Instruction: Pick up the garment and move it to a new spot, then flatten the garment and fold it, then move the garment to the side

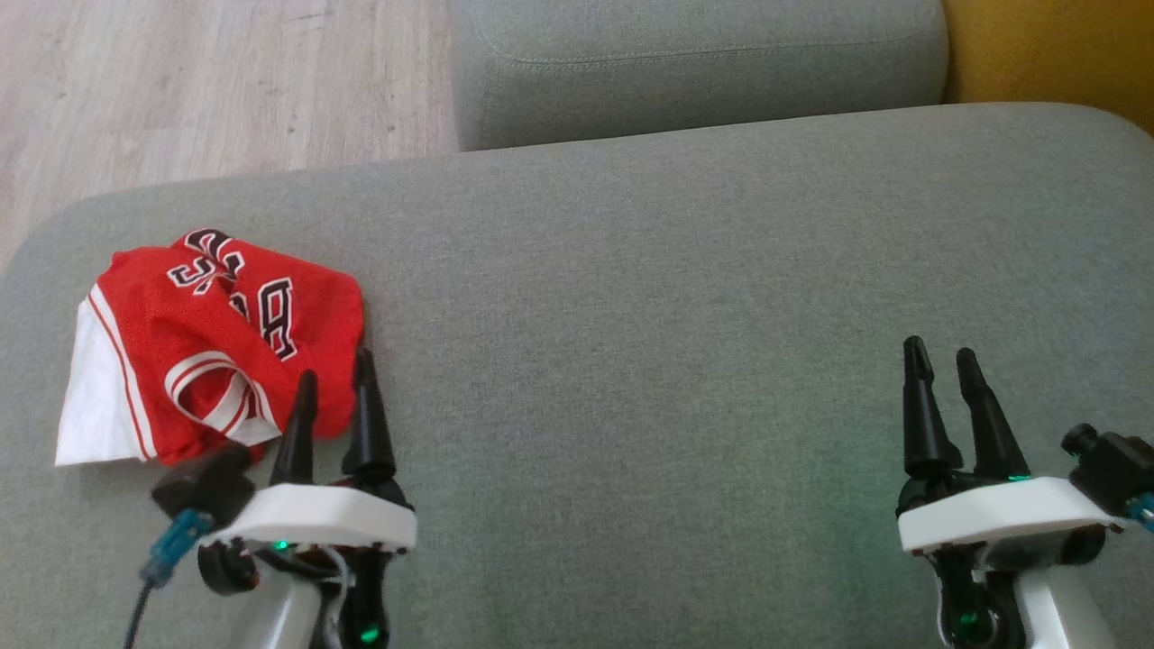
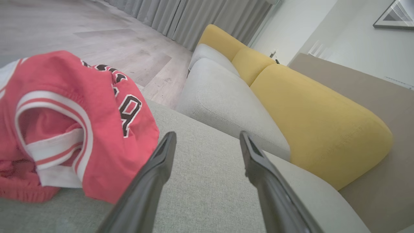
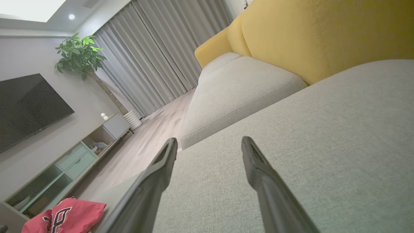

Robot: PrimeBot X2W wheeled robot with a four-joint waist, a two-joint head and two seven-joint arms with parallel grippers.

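Now you are hovering the wide-open, empty left gripper (image 1: 335, 365) beside the crumpled red-and-white fabric jersey (image 1: 216, 342) at its four o'clock, aiming for a thick fold.

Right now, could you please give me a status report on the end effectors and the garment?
Left end effector open, beside garment. Right end effector open, over cushion. Garment crumpled, not held. Nothing in the way.

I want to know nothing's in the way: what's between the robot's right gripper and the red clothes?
In the head view, bare grey cushion, then the open left gripper at the red garment's edge; nothing else.
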